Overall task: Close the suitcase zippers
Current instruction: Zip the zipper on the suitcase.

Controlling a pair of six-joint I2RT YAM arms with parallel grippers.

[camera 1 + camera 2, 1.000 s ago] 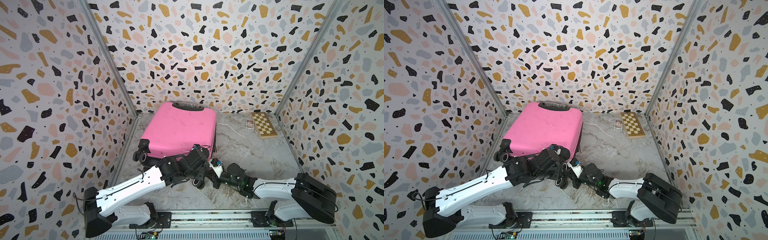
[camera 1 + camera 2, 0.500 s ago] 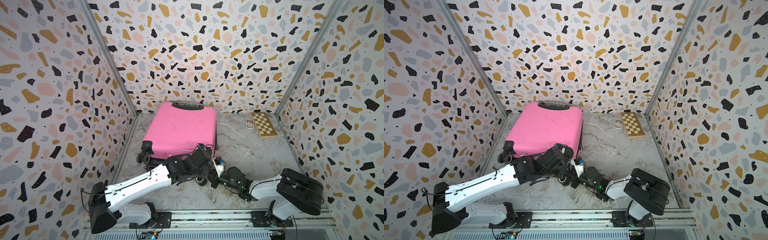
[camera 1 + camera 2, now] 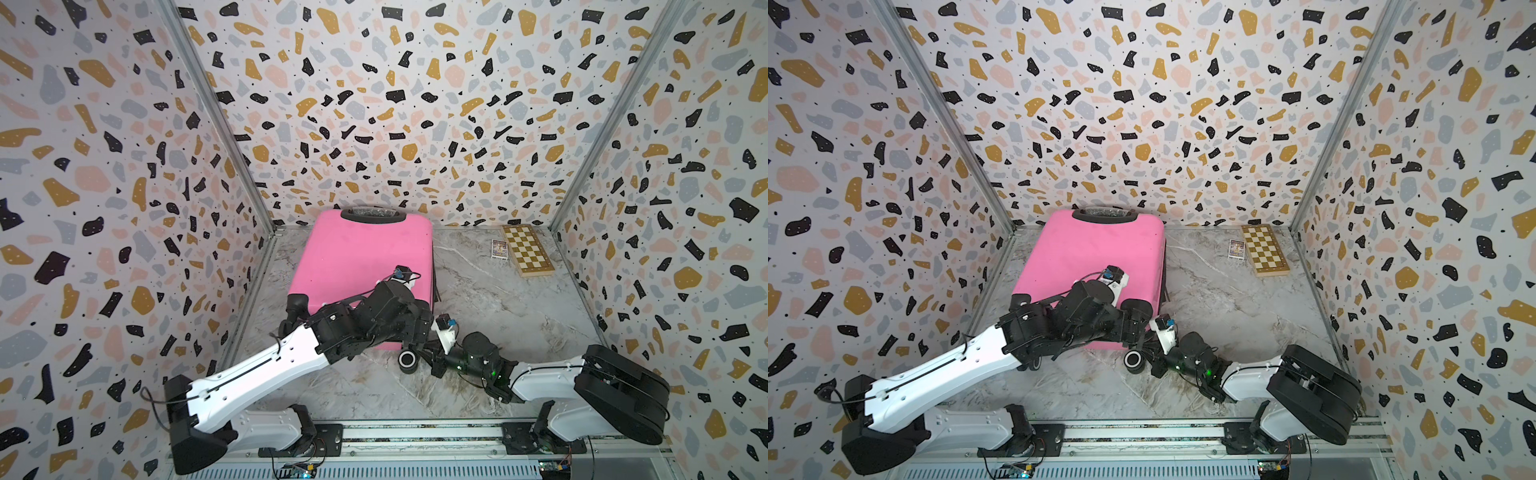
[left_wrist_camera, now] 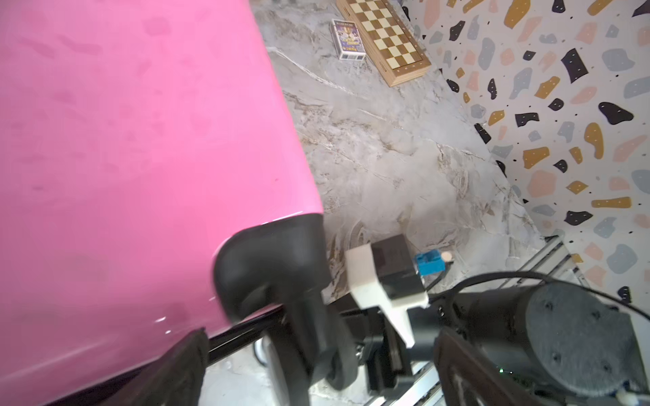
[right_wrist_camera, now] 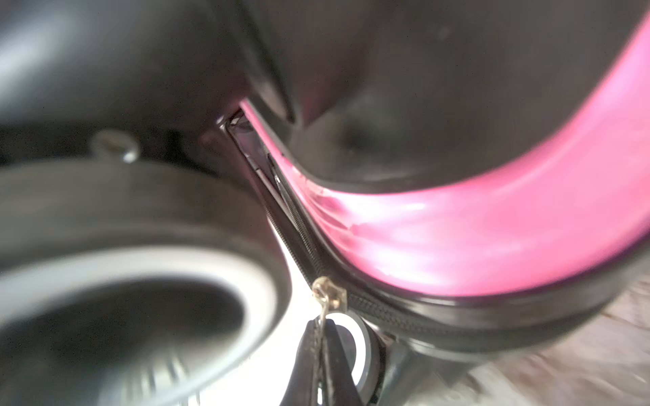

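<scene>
The pink suitcase (image 3: 365, 257) (image 3: 1092, 249) lies flat by the back left wall, its shell closed. My left gripper (image 4: 320, 337) is open above its near right corner. The two fingers (image 4: 176, 369) stand wide apart on either side of the black corner guard (image 4: 271, 256) and its wheel, touching neither. My right gripper (image 5: 322, 328) is low at that corner, shut on the metal pull hanging from the zipper slider (image 5: 329, 291). The black zippers (image 5: 404, 316) look joined on one side of the slider. On the other side the band is parted. In both top views the right gripper shows just below the left wrist (image 3: 415, 328).
A black-and-white wheel (image 3: 408, 360) (image 3: 1133, 359) sits just in front of the right gripper. A wooden chessboard (image 3: 527, 249) (image 3: 1265, 249) and a small card box (image 3: 498, 249) lie at the back right. Patterned walls close in three sides.
My left gripper has opened wide over the suitcase corner. The right gripper stays shut on the pull while its elbow has swung back out to the right.
</scene>
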